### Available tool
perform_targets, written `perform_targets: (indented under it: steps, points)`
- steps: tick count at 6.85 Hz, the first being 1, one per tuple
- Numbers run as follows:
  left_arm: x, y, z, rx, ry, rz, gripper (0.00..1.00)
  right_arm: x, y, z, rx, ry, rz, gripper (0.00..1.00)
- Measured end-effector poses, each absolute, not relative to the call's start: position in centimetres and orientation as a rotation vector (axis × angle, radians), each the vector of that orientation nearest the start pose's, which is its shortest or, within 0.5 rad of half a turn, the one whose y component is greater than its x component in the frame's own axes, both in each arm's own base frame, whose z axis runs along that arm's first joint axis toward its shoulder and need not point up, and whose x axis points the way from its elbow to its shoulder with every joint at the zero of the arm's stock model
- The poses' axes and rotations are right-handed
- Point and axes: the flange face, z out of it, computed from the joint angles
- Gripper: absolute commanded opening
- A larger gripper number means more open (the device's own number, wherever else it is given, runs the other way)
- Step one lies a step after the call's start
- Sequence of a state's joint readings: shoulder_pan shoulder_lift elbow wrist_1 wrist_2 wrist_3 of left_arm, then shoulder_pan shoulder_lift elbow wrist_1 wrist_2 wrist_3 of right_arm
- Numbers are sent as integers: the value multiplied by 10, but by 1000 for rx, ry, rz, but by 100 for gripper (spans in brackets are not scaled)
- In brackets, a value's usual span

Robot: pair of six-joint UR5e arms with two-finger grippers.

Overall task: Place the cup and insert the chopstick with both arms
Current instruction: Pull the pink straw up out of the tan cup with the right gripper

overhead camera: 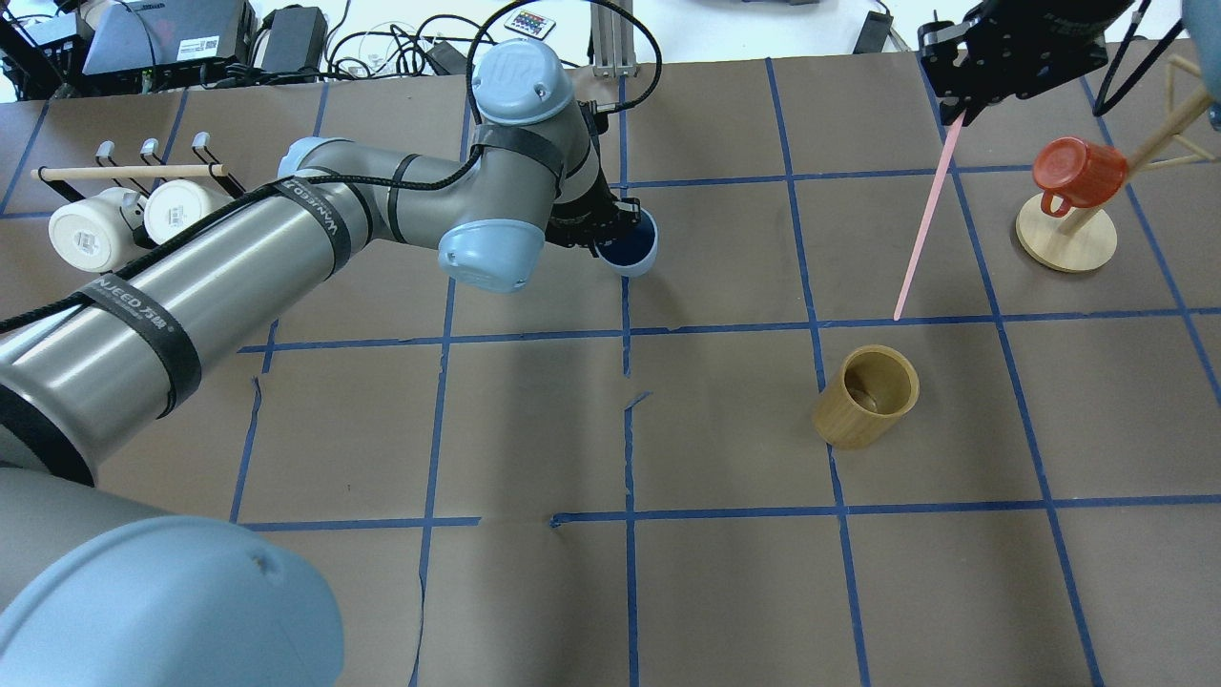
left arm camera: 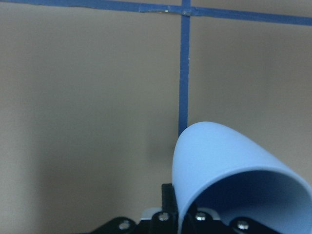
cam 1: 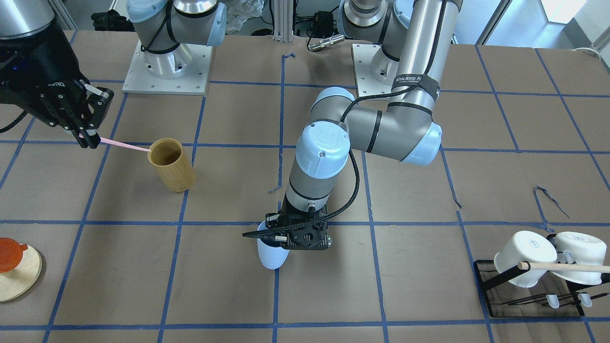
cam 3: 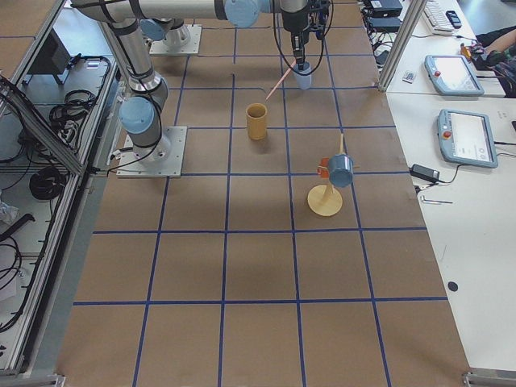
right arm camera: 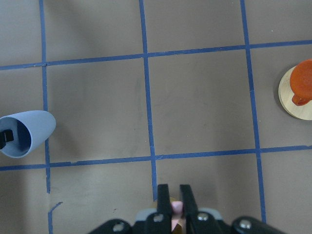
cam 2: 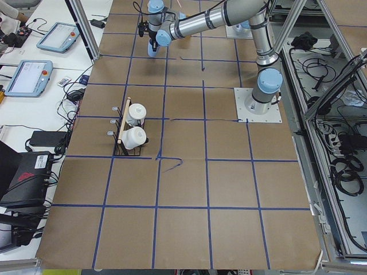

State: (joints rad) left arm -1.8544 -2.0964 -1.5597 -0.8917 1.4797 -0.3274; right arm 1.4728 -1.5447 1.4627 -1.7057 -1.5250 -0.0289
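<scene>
The light blue cup (overhead camera: 637,250) is near the table's middle, on a blue tape line. My left gripper (overhead camera: 610,234) is shut on its rim, one finger inside; the cup's open mouth faces the left wrist camera (left arm camera: 229,165). It also shows in the front view (cam 1: 272,252) and the right wrist view (right arm camera: 27,132). I cannot tell whether the cup touches the table. My right gripper (overhead camera: 959,107) is shut on the top end of the pale pink chopstick (overhead camera: 920,224), which hangs down with its tip above and beside the bamboo cylinder. The front view shows the same gripper (cam 1: 88,138) and stick (cam 1: 125,145).
A tan bamboo cylinder (overhead camera: 866,396) stands under the chopstick's tip. A red mug (overhead camera: 1078,170) hangs on a wooden stand at the right. A black rack with two white mugs (overhead camera: 114,219) and a wooden dowel (overhead camera: 129,173) is at the left.
</scene>
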Motion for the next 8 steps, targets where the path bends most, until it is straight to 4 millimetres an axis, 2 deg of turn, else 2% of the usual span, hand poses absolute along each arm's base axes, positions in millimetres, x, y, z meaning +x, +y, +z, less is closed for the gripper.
perform_targets:
  steps: [1, 2, 3, 4, 5, 6, 7, 8]
  points:
    - [-321, -604, 253, -86, 3252, -211, 70, 87, -539, 551, 95, 3088, -348, 8]
    - [-318, -606, 251, -137, 3229, -213, 85, 88, -543, 555, 90, 3084, -353, 7]
    - [-317, -608, 251, -183, 3220, -215, 92, 90, -545, 556, 88, 3080, -354, 7]
    - [-317, -610, 256, -219, 3221, -223, 92, 96, -545, 556, 77, 3075, -359, 7]
    - [-311, -615, 272, -260, 3223, -223, 97, 108, -545, 556, 53, 3072, -366, 6]
    - [-294, -625, 298, -309, 3229, -197, 98, 119, -547, 554, 51, 3068, -370, 2]
    - [-272, -632, 332, -318, 3240, -175, 100, 132, -549, 553, 71, 3057, -392, 0]
    - [-249, -632, 366, -215, 3222, -167, 100, 152, -553, 552, 66, 3040, -445, 0]
